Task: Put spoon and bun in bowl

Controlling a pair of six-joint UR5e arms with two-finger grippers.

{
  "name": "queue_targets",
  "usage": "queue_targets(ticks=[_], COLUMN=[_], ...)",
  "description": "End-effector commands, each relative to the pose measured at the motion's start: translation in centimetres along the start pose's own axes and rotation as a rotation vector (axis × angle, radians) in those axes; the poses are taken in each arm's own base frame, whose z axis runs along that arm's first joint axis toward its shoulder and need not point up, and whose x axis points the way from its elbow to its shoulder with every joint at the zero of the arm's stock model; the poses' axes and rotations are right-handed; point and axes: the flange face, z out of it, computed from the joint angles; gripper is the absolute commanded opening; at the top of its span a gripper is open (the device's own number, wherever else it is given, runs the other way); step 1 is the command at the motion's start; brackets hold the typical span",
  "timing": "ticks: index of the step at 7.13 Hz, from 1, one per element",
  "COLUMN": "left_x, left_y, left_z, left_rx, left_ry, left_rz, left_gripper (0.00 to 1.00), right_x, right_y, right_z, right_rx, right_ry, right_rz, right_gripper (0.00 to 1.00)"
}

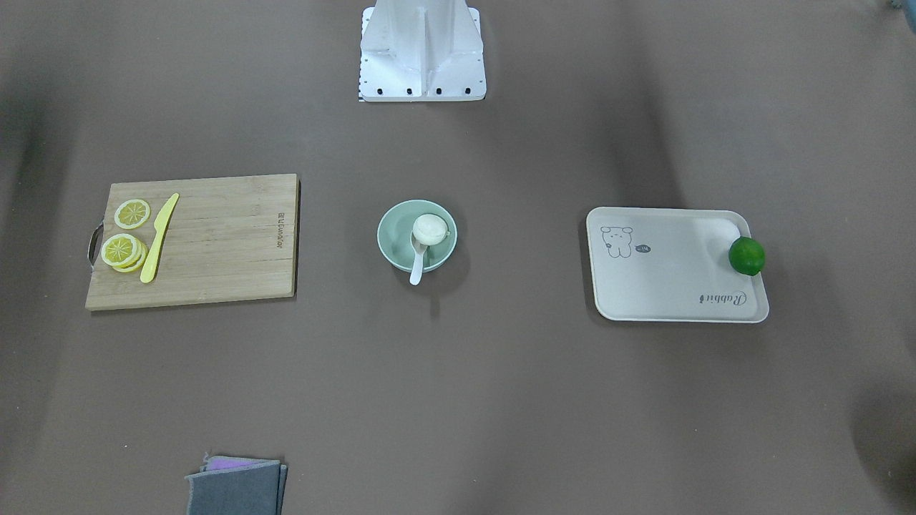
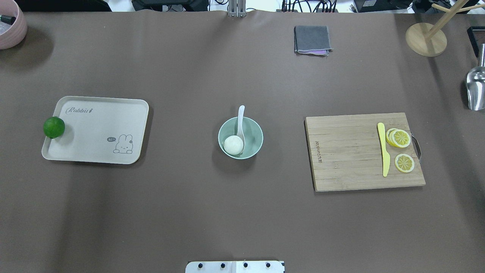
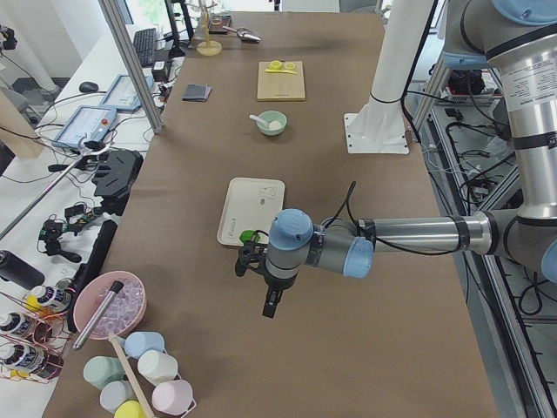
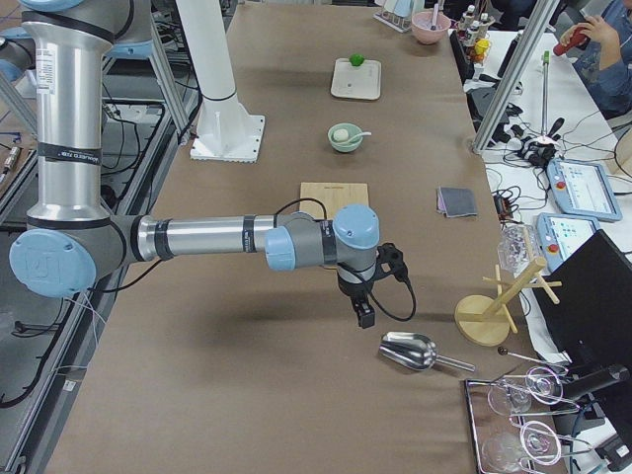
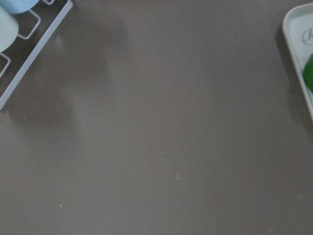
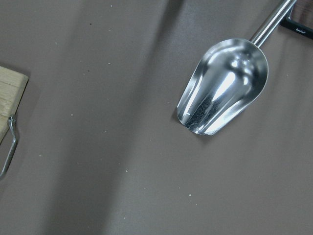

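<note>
Surface: brown-covered table (image 2: 242, 212), long, with workbenches along its far side.
Left gripper (image 3: 271, 305): hangs over the table beyond the tray's left end; empty, opening cannot be told.
Tray (image 2: 91, 140): beige, with a lime (image 2: 53, 127) at its left rim.
Bowl (image 2: 255, 131): centre, well apart from the tray and board; holds the bun (image 2: 233, 145) and the spoon (image 2: 240, 117), whose handle lies over the far rim.
Cutting board (image 2: 348, 151): carries a yellow knife (image 2: 384, 153) and lemon slices (image 2: 401, 138) near its right edge.
Right gripper (image 4: 363, 316): over the table between the board and a metal scoop (image 2: 475, 89); opening cannot be told.
Far edge: folded cloth (image 2: 312, 39).
</note>
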Motion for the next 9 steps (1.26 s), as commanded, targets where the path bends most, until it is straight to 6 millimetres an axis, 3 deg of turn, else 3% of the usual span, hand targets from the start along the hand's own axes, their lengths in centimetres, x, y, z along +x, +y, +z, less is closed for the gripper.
queue_targets(ticks=[1, 3, 6, 9], left_x=[0.0, -0.1, 1.8, 1.4], left_y=[-0.2, 0.5, 0.0, 0.2], left_z=[0.0, 0.0, -1.2, -0.5], left_rx=[-0.016, -0.013, 0.013, -0.003], left_ry=[0.000, 0.007, 0.132, 0.126], left_rz=[-0.023, -0.013, -0.003, -0.011], left_gripper=[0.98, 0.98, 0.98, 0.98], right_x=[0.0, 0.0, 0.0, 0.0], right_y=[0.0, 0.0, 0.0, 0.3], right_z=[-0.1, -0.1, 0.1, 0.2], right_rx=[0.003, 0.004, 0.002, -0.002], right_ry=[0.003, 0.002, 0.001, -0.003], right_rz=[0.004, 0.004, 0.004, 0.011], right_gripper=[1.00, 1.00, 1.00, 1.00])
